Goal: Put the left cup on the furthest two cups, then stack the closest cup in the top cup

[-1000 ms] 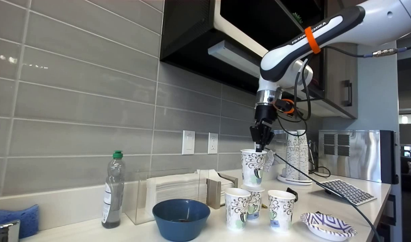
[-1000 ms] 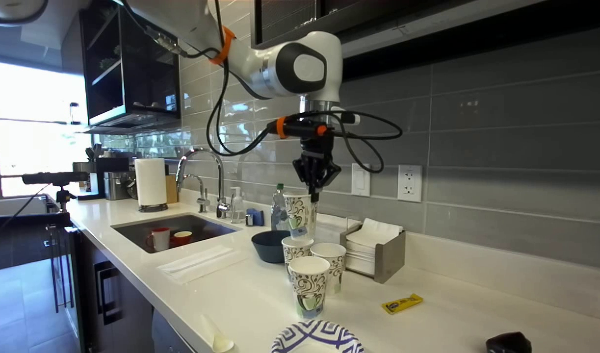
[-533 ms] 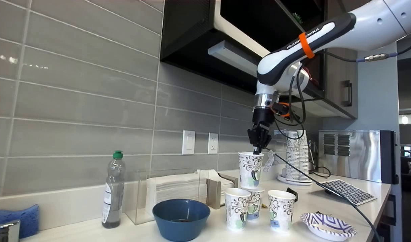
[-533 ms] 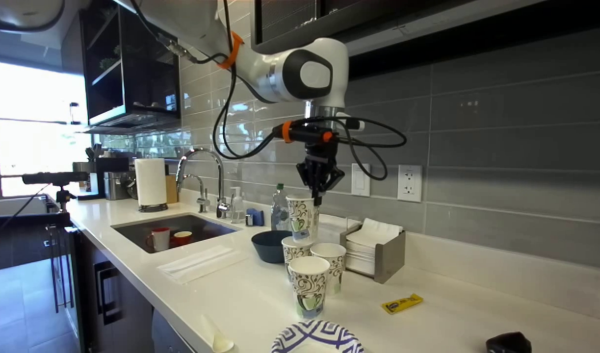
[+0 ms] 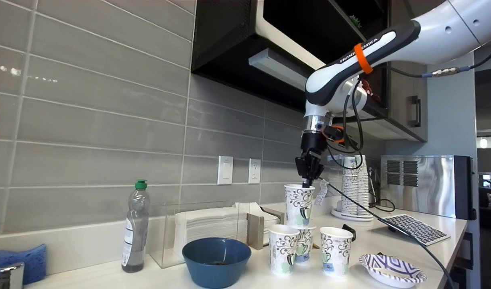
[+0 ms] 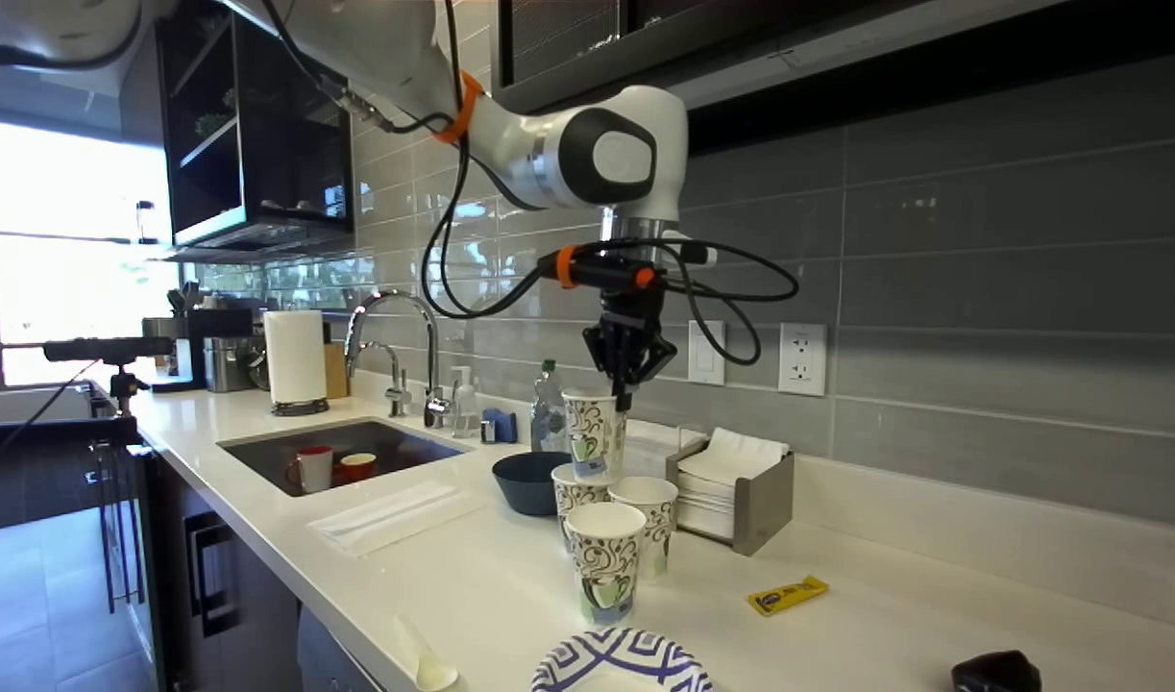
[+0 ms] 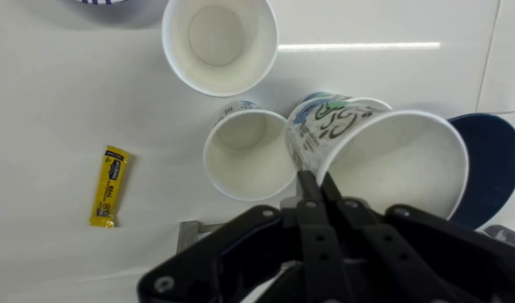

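One white cup with dark swirls, the left cup (image 5: 298, 206), hangs from a black gripper (image 5: 306, 184) in an exterior view. Below it stand the furthest two cups (image 5: 283, 253) (image 5: 304, 245), with the closest cup (image 5: 336, 255) just beside them. Over the last second the held cup has come lower, so setting it down on the pair looks like the step in hand. Lettering on the robot arm (image 5: 390, 38) reads FRANK and EMIKA, with an orange band (image 5: 362, 59) across the middle. A soap bottle (image 5: 135, 237) has print too small to read.

In an exterior view, the same cup has also edged toward the wall (image 6: 981, 288), and its base covers part of the rim of the cup by the blue bowl (image 6: 526, 488); contact cannot be told.

In the wrist view, the gripper is almost fully closed, its two fingers pinching the left cup's rim. The cup's base appears near the gap between the furthest two, which suits bridging them. A yellow packet (image 7: 108, 187) reads REAL, with what looks like HELLMANN'S and MAYONNAISE beside it.
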You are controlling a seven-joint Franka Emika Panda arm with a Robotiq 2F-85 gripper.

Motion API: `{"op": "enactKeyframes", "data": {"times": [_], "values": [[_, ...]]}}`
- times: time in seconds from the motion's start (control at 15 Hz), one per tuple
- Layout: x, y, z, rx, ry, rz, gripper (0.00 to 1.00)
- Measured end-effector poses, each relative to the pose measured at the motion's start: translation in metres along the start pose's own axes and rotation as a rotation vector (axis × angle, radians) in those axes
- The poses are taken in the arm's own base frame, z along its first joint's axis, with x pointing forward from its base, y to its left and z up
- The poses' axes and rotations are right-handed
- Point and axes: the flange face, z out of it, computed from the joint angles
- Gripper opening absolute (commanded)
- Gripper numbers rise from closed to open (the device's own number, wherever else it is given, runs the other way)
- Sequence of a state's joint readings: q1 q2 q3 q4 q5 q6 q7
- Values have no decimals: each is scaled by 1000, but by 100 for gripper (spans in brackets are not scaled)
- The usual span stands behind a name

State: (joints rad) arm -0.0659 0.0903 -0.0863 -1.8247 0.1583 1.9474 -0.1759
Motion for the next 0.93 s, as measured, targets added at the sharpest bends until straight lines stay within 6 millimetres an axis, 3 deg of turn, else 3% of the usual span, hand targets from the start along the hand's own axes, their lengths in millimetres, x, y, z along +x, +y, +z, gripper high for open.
{"op": "enactKeyframes", "data": {"times": [0.47, 0.93], "values": [[6, 3, -4, 6, 12, 8, 1], [12, 5, 5, 12, 3, 12, 1]]}}
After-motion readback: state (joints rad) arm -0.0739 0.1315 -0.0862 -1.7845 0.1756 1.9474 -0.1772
